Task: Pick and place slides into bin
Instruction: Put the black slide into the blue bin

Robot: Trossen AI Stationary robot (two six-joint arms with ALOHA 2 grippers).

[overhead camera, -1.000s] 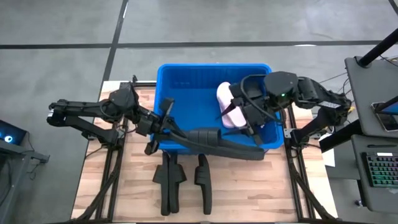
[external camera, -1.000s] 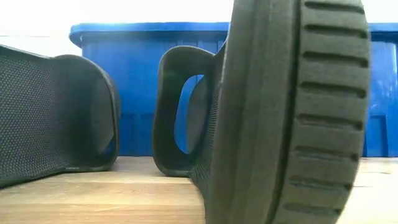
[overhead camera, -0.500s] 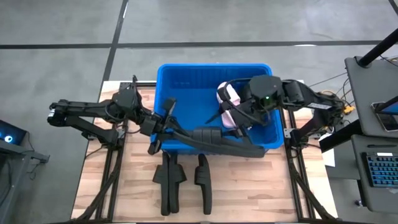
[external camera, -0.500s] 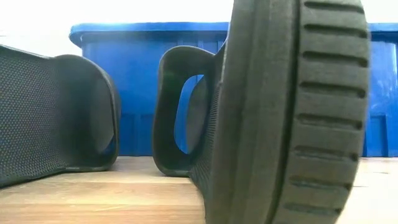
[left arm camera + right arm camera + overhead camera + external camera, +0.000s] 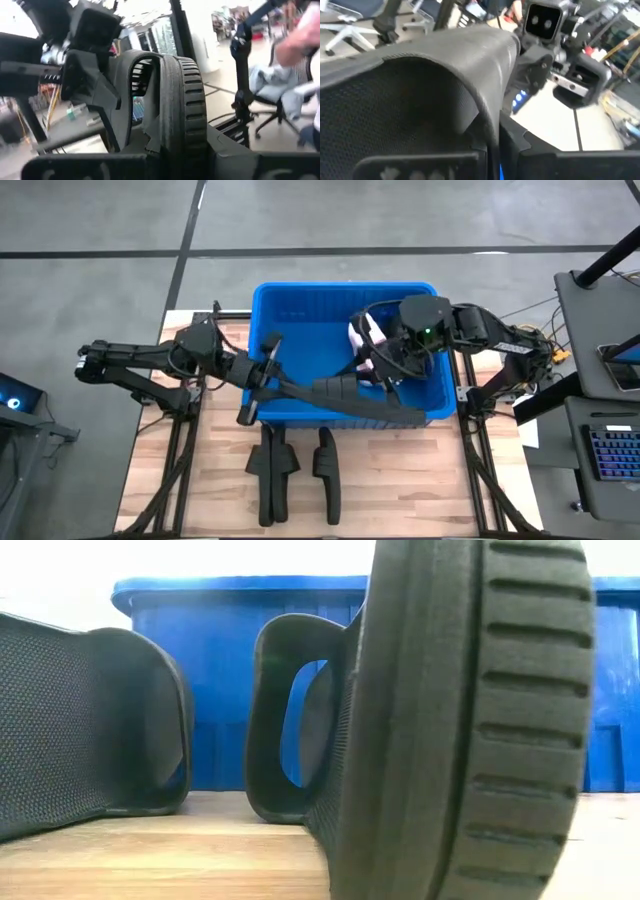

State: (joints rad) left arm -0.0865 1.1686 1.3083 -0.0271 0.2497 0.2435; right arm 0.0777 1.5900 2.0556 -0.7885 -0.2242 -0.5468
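A long black slide [image 5: 345, 395] lies slanted over the near rim of the blue bin [image 5: 300, 305]. My left gripper [image 5: 262, 375] is shut on its left end. My right gripper [image 5: 378, 372] reaches in from the right and is shut at its broad strap [image 5: 445, 65]. A pale pink slide [image 5: 364, 335] sits inside the bin, partly hidden by my right gripper. Three more black slides [image 5: 272, 470] [image 5: 327, 470] lie on the wooden table in front of the bin. In the low view two of them stand close up, on their sides [image 5: 470, 720] [image 5: 90, 730]. My left gripper pinches the slide's ribbed sole [image 5: 182, 115] between its two fingers at the slide's left end, coming level from the table's left. The slide stands on edge in the hold and reaches rightward over the bin's near rim. My right gripper has the edge of the strap [image 5: 487, 130] running down between its two fingers, coming slanting from the table's right. The gripper body hides the pads, so the layers cannot be told.
The bin's ribbed walls and rim [image 5: 230, 660] rise behind the three slides on the table. Bare wood [image 5: 400, 490] lies to the right of them. Monitors and a keyboard stand beyond the table's right edge.
My right gripper has moved toward the table's left, from beside the pink slide to the black slide's strap, and has shut there. My left gripper has carried its end of the black slide slightly toward the far edge, over the bin.
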